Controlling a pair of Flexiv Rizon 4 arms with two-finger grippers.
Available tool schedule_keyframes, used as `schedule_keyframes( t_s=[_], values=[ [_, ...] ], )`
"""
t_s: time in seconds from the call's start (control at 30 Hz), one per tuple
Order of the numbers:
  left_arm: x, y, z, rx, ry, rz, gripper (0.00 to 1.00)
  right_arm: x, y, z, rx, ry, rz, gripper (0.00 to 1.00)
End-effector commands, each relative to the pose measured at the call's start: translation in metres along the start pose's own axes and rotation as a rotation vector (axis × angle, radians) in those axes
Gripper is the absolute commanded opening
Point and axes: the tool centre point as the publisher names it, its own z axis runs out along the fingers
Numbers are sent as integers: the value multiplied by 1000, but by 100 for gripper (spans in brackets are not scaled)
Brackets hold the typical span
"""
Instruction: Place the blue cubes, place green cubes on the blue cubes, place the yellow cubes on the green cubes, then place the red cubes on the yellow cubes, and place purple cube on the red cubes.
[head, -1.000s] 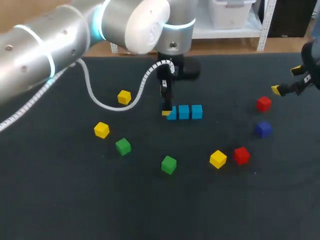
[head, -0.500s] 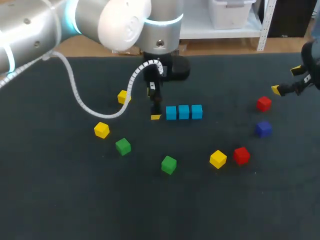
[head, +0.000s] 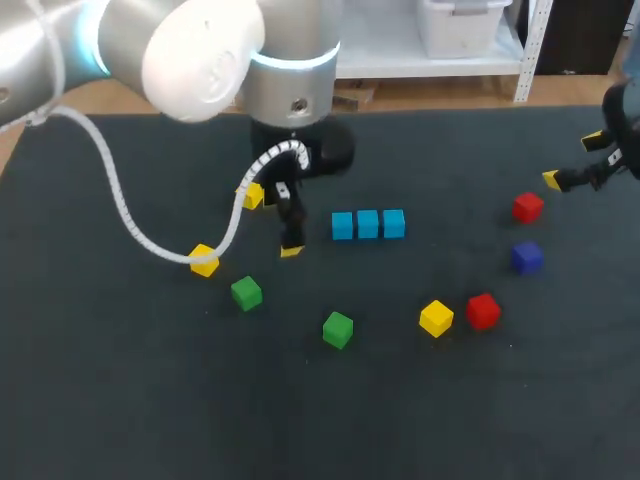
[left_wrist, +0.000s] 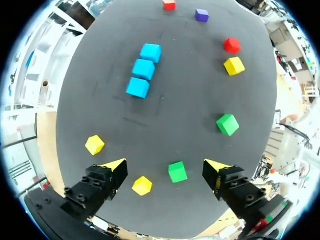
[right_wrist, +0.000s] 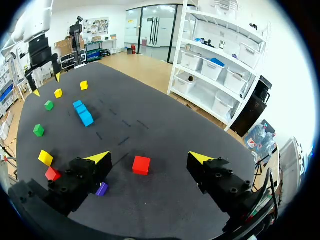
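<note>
Three blue cubes (head: 368, 224) lie in a row mid-table. Two green cubes (head: 246, 292) (head: 338, 329) sit in front of them, with yellow cubes (head: 203, 260) (head: 436, 318) to the left and right. Red cubes (head: 483, 310) (head: 528, 207) and the purple cube (head: 526, 257) lie at the right. My left gripper (head: 283, 225) hangs open left of the blue row, nothing held; its wrist view shows a green cube (left_wrist: 177, 171) on the table between the fingertips. My right gripper (head: 572, 160) is open at the far right edge, above a red cube (right_wrist: 141, 165).
A third yellow cube (head: 250, 195) lies behind the left gripper, partly covered by the arm's white cable (head: 130, 225). The dark table (head: 150, 400) has bare cloth along its front. The left arm's large body overhangs the back left.
My left gripper has moved away from the left end of the blue row, to the left and slightly toward the front. The cubes and the right arm have stayed put.
</note>
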Motion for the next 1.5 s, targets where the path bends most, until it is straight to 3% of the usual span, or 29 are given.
schedule_keyframes(
  t_s=[0.03,0.43,0.7,0.83,1.03,1.27,1.3,1.5],
  values=[
    [14,-13,11,-22,-57,11,100,0,0,1,4,1,0,100],
    [42,-38,22,-26,-21,-28,100,0,0,1,4,1,0,100],
    [46,-52,50,40,-22,-96,100,0,0,1,4,1,0,100],
    [45,-57,60,8,16,-130,100,0,0,1,4,1,0,100],
    [45,-57,59,-12,32,-155,100,0,0,1,4,1,0,100],
    [36,-56,72,24,6,-143,100,0,0,1,4,1,0,100],
    [36,-55,75,36,-28,-156,100,0,0,1,4,1,0,100],
    [36,-48,80,50,-60,-194,100,0,0,1,4,1,0,100]
  ],
)
